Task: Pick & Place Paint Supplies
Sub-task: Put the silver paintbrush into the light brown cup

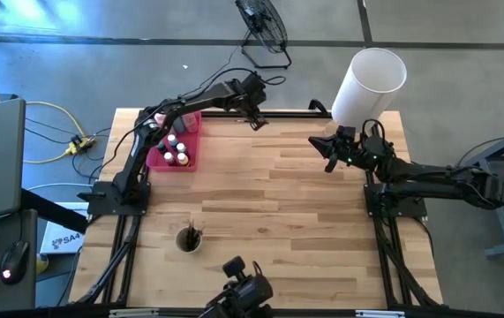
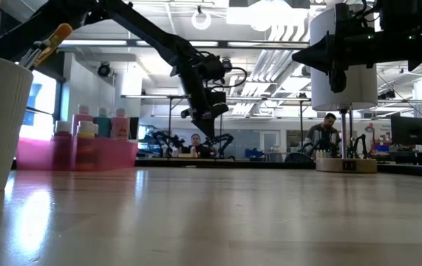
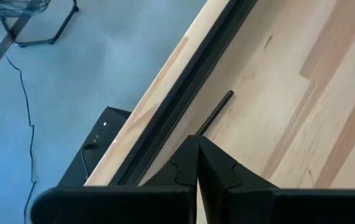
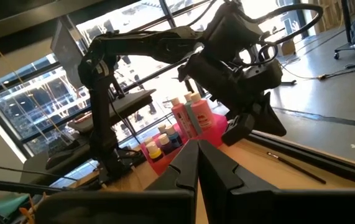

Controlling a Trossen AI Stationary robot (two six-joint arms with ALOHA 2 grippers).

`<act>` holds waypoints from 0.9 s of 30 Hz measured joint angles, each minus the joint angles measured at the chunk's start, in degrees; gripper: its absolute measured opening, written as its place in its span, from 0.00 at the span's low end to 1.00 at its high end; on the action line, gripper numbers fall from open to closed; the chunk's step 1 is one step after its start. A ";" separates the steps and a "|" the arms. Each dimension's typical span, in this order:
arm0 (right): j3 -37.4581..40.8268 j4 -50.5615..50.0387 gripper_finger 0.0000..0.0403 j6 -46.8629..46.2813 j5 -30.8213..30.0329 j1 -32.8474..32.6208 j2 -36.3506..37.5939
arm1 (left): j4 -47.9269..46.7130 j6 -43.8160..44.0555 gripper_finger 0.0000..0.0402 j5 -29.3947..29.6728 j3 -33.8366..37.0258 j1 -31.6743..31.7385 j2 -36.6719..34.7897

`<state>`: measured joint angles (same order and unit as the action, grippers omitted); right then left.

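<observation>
Wooden tabletop point(image 1: 260, 194), big workshop hall blurring out behind it. Lying loose at the far edge right beside the black frame rail: one thin dark brush point(image 3: 214, 112), not yet picked up. Hovering just above it, left gripper point(image 1: 256, 119) with fingers pinched fully together, holding nothing. Sitting off to the left in the pink tray point(image 1: 159, 159): squeeze bottles point(image 2: 101, 122) and little paint pots point(image 1: 176, 152). More brushes poking out of a white cup point(image 1: 188, 238) near the front. Right gripper point(image 1: 331, 157) also closed and empty, waiting by the white cylinder point(image 1: 371, 84). Kinda risky: coming down without opening first, just shoving the brush under the rail or off the table
</observation>
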<state>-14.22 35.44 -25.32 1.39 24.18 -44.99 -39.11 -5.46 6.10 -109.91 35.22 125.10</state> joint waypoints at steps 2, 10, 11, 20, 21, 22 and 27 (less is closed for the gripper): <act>0.00 0.00 0.00 -0.08 0.01 -0.01 0.00 | 0.22 0.64 0.00 -0.01 0.00 0.00 0.00; 0.00 0.00 0.00 -1.79 0.02 -0.01 0.00 | 0.02 -2.12 0.00 -1.26 0.02 -0.37 0.00; 0.00 -0.02 0.00 -1.94 0.02 -0.01 0.00 | 0.02 -2.14 0.00 -1.21 0.02 -0.37 0.00; 0.00 -0.04 0.00 -2.08 0.02 -0.01 0.00 | 0.02 -1.68 0.00 1.74 0.04 -0.39 0.00; 0.00 -0.04 0.00 -2.04 -0.10 -0.01 0.00 | 0.03 -1.79 0.00 2.12 0.04 -0.39 0.00; 0.00 -0.04 0.00 -1.97 -0.56 -0.01 0.00 | 0.09 -1.81 0.00 2.42 0.04 -0.37 0.00; 0.00 -0.10 0.00 -1.91 -1.46 -0.01 0.00 | 0.39 -3.15 0.00 1.59 0.04 -0.37 0.00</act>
<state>-14.22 35.34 -27.23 -0.08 24.16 -44.99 -38.72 -8.61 7.69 -109.86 34.85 125.10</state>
